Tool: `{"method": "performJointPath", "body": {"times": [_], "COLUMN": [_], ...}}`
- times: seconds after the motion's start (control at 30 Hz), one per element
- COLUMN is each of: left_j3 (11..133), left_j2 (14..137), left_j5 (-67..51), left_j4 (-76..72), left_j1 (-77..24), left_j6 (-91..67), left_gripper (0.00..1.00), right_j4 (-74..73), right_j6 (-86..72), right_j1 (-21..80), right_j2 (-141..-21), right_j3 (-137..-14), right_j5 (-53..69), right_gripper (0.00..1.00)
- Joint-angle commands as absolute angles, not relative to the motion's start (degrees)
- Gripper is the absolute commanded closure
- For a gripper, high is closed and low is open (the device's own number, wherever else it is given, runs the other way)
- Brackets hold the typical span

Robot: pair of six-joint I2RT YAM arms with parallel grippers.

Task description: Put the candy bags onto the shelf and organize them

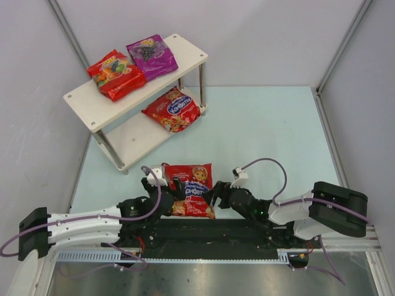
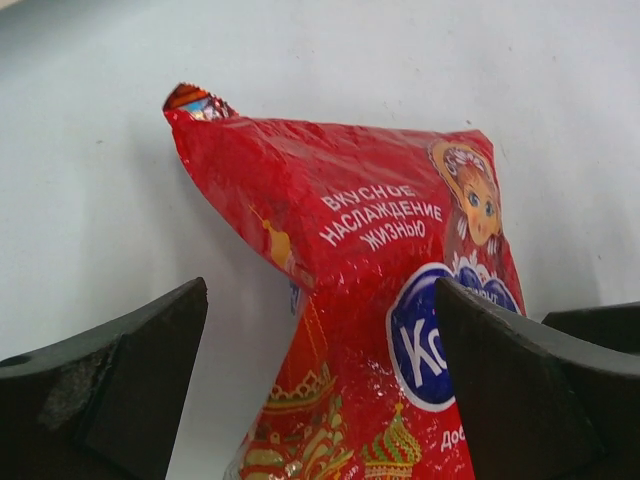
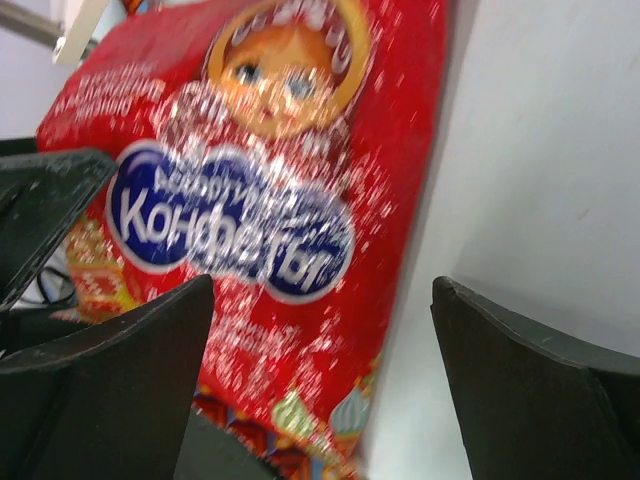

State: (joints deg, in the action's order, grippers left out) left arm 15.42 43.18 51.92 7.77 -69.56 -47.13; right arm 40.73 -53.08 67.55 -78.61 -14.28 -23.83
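A red candy bag with a blue oval logo (image 1: pixel 191 185) lies on the pale blue table between my two grippers. My left gripper (image 1: pixel 162 192) is open at its left edge. In the left wrist view the bag (image 2: pixel 370 300) sits between the spread fingers (image 2: pixel 120 380), and the gripper (image 2: pixel 320 400) is not closed on it. My right gripper (image 1: pixel 217 194) is open at the bag's right edge. In the right wrist view the bag (image 3: pixel 250 200) fills the left part of the gap of that gripper (image 3: pixel 320 380). The shelf (image 1: pixel 86 102) stands at the far left.
The shelf's top board holds a red fruit-print bag (image 1: pixel 116 74) and a purple grape bag (image 1: pixel 151 55). Its lower board (image 1: pixel 133 142) holds another red bag with a blue logo (image 1: pixel 173 109). Grey walls enclose the table, and a black rail (image 1: pixel 203 231) runs along the near edge.
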Motion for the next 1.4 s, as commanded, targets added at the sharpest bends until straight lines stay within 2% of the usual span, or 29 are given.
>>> {"method": "performJointPath", "body": {"times": [0.0,0.27,0.5,0.63,0.87,1.07,1.1,1.17,1.2,1.23,1.27,1.3,1.37], "left_j3": [14.9,15.6,21.1,24.7,26.0,23.0,22.6,21.9,21.7,22.1,22.5,23.0,25.5], "left_j2": [43.0,44.4,52.5,59.9,65.8,63.4,62.2,61.1,60.5,60.2,60.1,60.2,60.9], "left_j5": [51.6,52.6,57.7,59.0,59.6,61.5,61.9,62.2,62.7,63.2,63.6,64.9,66.3], "left_j4": [10.2,19.4,37.3,46.6,47.6,44.3,43.5,43.2,43.2,43.2,43.1,43.4,45.3], "left_j1": [-71.5,-81.3,-93.7,-99.0,-102.3,-102.7,-102.7,-102.7,-102.7,-102.7,-102.7,-102.7,-102.7], "left_j6": [-52.1,-63.4,-89.0,-99.5,-108.7,-109.3,-109.0,-108.2,-107.8,-106.5,-105.7,-104.8,-103.7], "left_gripper": [0.0,0.0,0.0,0.0,0.03,0.24,0.3,0.4,0.54,0.62,0.7,0.85,1.0], "right_j4": [41.0,42.0,46.0,46.5,46.8,47.0,47.4,48.3,48.5,48.4,48.1,47.5,44.3], "right_j6": [-60.9,-66.8,-68.2,-67.9,-67.7,-66.9,-66.3,-65.0,-63.3,-62.1,-61.0,-58.0,-53.5], "right_j1": [73.3,78.8,78.7,78.8,78.2,76.8,76.3,75.9,75.6,75.6,75.5,75.4,75.5], "right_j2": [-79.2,-84.6,-89.6,-90.7,-92.2,-93.8,-94.0,-93.7,-92.6,-91.7,-90.7,-88.2,-85.4], "right_j3": [-13.5,-14.1,-14.5,-14.8,-15.1,-15.6,-15.6,-15.6,-15.6,-15.7,-15.7,-16.2,-17.3], "right_j5": [-31.0,-34.0,-32.2,-31.2,-29.5,-27.0,-26.0,-25.2,-25.1,-25.4,-25.7,-26.6,-27.9], "right_gripper": [0.07,0.11,0.15,0.22,0.37,0.61,0.69,0.8,0.93,0.99,1.0,1.0,1.0]}}
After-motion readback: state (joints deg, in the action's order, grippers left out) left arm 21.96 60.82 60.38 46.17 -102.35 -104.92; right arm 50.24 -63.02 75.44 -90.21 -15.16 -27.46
